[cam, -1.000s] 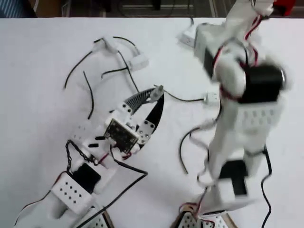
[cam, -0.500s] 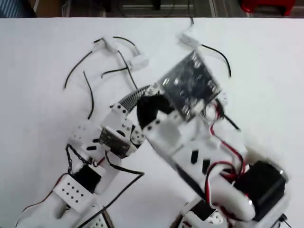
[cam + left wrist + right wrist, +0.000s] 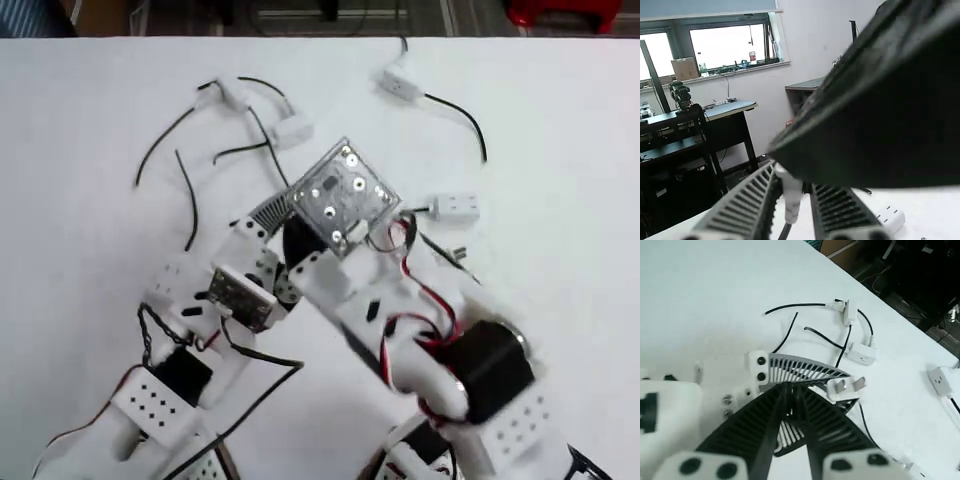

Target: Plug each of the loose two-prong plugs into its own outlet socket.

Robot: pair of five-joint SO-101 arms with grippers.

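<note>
Left tool [image 3: 792, 179] clenched on white plug [image 3: 844, 386], mid-frame in high view. Right tool [image 3: 790, 388] over it, tips pinched together. Socket [image 3: 455, 207] lies right of both, apart.

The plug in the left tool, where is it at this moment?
Seen in the right wrist view, the plug is clamped in the left tool, prongs pointing out, near the middle of the table, with the right tool close over it.
</note>
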